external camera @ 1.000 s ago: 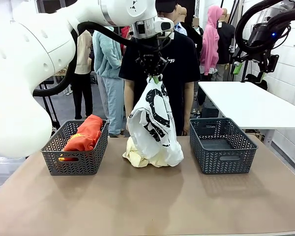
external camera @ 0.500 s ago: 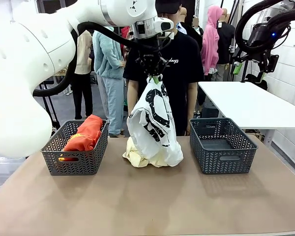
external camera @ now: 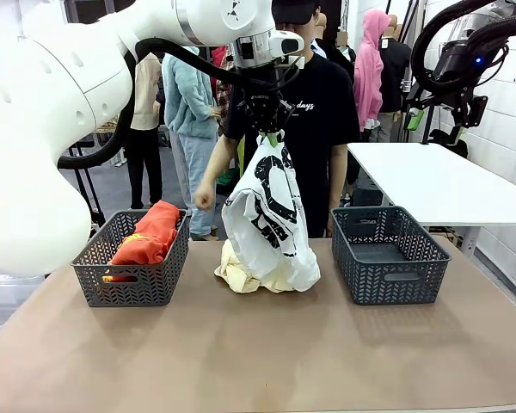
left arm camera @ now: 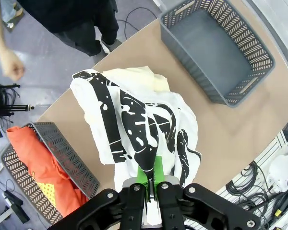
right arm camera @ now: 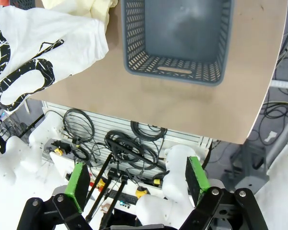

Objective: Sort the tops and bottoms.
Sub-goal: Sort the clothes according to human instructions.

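My left gripper [external camera: 271,135] is shut on the top of the white garment with black print [external camera: 271,219], which hangs from it above the middle of the table; its hem rests on the pale yellow garment [external camera: 237,270]. In the left wrist view the green pads [left arm camera: 150,171] pinch the white cloth [left arm camera: 134,124], with the yellow garment [left arm camera: 144,79] beneath it. The orange-red garment [external camera: 150,234] lies in the left basket [external camera: 133,288]. My right gripper [right arm camera: 137,182] stands open high at the right, nothing between its fingers.
An empty dark grey basket [external camera: 387,255] stands at the table's right. A person in a black T-shirt [external camera: 314,120] stands at the far side, one hand [external camera: 203,197] hanging beside the left basket. A white table [external camera: 439,181] stands behind at right.
The person's hand has come out into view at the left of the hanging garment. Both arms and the garments have stayed in place.
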`<state>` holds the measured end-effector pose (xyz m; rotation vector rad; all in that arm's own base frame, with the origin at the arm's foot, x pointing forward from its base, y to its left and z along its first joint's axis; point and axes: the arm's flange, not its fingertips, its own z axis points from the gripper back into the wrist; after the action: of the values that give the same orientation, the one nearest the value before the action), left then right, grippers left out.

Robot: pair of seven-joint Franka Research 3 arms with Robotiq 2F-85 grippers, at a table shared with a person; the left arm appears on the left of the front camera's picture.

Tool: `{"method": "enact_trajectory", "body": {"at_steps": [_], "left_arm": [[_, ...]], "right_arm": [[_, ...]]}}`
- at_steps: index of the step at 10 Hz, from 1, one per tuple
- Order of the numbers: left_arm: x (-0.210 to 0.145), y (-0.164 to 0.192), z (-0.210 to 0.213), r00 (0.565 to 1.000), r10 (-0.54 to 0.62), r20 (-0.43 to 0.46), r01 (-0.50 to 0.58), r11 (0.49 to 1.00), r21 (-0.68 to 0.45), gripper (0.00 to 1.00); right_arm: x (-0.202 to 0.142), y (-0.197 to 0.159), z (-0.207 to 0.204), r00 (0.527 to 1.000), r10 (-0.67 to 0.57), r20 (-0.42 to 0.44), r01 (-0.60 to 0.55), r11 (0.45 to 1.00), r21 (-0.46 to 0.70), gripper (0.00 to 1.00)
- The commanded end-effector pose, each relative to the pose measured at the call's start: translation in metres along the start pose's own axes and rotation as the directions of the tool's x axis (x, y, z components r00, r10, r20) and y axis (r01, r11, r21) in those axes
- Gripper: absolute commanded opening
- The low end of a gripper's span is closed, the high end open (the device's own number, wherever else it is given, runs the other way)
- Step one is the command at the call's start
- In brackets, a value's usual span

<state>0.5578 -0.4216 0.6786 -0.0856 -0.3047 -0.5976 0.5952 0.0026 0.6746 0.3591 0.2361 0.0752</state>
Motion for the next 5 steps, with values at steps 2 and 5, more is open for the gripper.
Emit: {"method": "enact_trajectory", "body": {"at_steps": [2,5], "left_arm": [[-0.0018,-0.0017,0.007,1.0,0.011,0.003,-0.011,1.0,-0.002,0.0],[-0.0018,-0.0017,0.007,1.0,0.011,0.003,-0.011,1.0,-0.002,0.0]], "right_arm": [[0.0024,0.0023,0.0036,1.0,-0.014,0.008,0.014,1.0,-0.001,1.0],[0.0024,0.0023,0.0036,1.0,-0.014,0.008,0.014,1.0,-0.001,1.0]]}}
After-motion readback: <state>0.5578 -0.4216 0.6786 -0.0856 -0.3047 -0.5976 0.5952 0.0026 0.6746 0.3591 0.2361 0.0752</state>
